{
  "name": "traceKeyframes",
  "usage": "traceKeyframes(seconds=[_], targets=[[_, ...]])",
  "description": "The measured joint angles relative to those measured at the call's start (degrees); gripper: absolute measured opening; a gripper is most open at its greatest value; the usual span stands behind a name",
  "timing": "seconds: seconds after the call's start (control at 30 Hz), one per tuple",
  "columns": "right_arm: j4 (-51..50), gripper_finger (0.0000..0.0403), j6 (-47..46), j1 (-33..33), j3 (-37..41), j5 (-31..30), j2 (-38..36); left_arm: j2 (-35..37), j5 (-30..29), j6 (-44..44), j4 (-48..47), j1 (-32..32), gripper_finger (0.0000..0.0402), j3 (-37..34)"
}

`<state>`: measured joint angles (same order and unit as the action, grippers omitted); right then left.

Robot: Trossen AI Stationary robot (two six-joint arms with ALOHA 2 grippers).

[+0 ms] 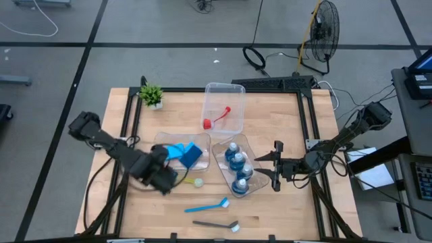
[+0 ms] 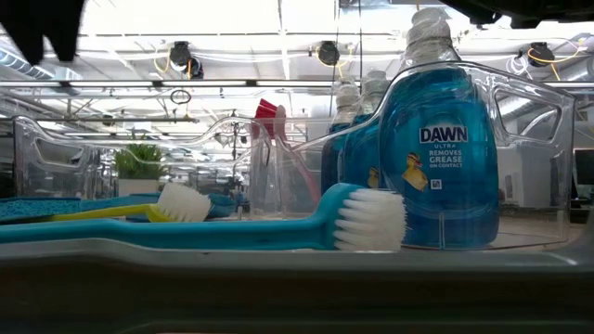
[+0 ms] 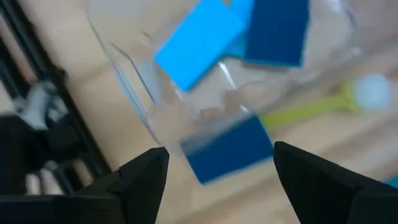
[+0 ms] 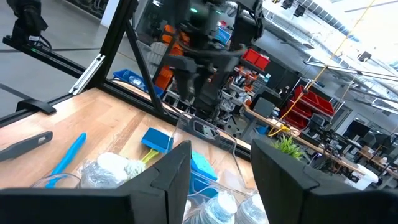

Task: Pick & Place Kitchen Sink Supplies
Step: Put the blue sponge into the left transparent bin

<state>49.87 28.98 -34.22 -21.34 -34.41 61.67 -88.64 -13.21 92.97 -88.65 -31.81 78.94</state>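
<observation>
Blue flat sponges (image 1: pixel 185 154): all but one lying in the clear plastic bin (image 1: pixel 162 140) at table centre-left.
Left gripper (image 1: pixel 169 178): fingers apart, empty, just beside that bin.
Right gripper (image 1: pixel 275 166): parted, empty, beside the clear blue-liquid bottles (image 1: pixel 237 167).

The table (image 1: pixel 270 209) is evenly and brightly lit from overhead, with only soft shadows. Ceiling lamps glare behind the sharply rendered bottle (image 2: pixel 436 158). Motion blur smears the sponges (image 3: pixel 199 43) and the yellow-green brush (image 3: pixel 311 109).
</observation>
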Motion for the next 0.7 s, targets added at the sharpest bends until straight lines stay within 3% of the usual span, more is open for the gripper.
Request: traceKeyframes(seconds=[0.13,0.33,0.5,0.7], targets=[[0.0,0.0155,-0.5,0.0,0.0,0.0,0.0,0.0,-2.7,5.1,4.1,-6.8,0.0294,0.0],[0.0,0.0155,-0.5,0.0,0.0,0.0,0.0,-4.3,-9.5,2.1,6.4,-15.9,0.0268,-0.1],[0.0,0.0155,-0.5,0.0,0.0,0.0,0.0,-11.1,-9.3,1.4,6.8,-17.9,0.0249,-0.1],[0.0,0.0155,-1.3,0.0,0.0,0.1,0.0,-18.5,-9.0,1.1,10.2,-17.3,0.0258,-0.1]])
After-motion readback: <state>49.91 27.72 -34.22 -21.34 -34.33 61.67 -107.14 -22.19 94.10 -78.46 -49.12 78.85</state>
